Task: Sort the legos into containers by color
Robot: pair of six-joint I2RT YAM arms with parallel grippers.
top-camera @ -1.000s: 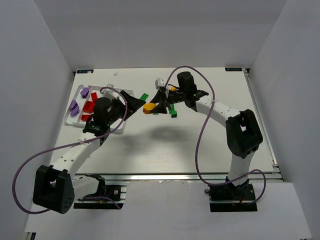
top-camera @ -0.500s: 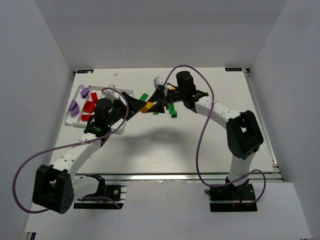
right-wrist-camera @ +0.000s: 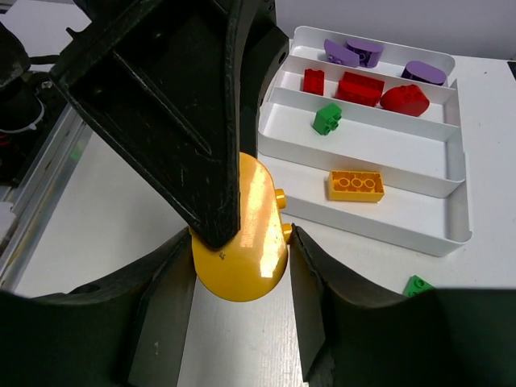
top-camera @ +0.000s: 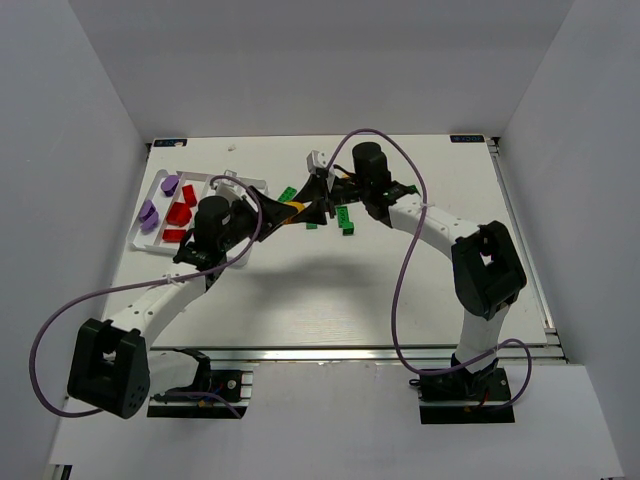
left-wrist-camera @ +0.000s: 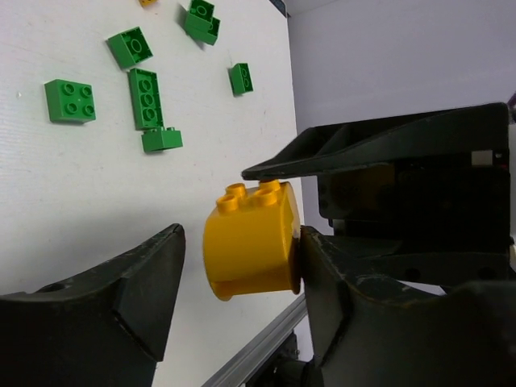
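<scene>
Presently pinching an orange-yellow rounded brick (right-wrist-camera: 251, 242) in the right gripper (right-wrist-camera: 240, 251), both fingers pressed flat against its sides, studs pointing toward the tray. Holding it off the surface, over the far middle of the worktop (top-camera: 330, 295), just beside the tray's right end.

Straddling that same brick with the left gripper (left-wrist-camera: 242, 251), fingers spread and not clamped: one pad (left-wrist-camera: 318, 266) touching the brick's side, the other (left-wrist-camera: 153, 282) standing apart from it, a strip of white worktop showing in the gap. Meeting the right gripper tip to tip there, with one of its black fingers lying across the brick's studded top in the left wrist view.

Toward the far left corner of the worktop, a white tray (right-wrist-camera: 458, 193) with four long compartments side by side. Sorted inside, counting from the worktop's left edge:
- purple bricks (right-wrist-camera: 355, 52) in the first
- red bricks (right-wrist-camera: 360, 85) in the second
- one green brick (right-wrist-camera: 327, 118) in the third
- one flat orange-yellow brick (right-wrist-camera: 355, 185) in the fourth, nearest the grippers

Beyond the tray, loose green bricks (left-wrist-camera: 145, 97) lying flat on the worktop near the middle of the far edge, close by the right gripper, mostly hollow undersides up, two of them touching.
</scene>
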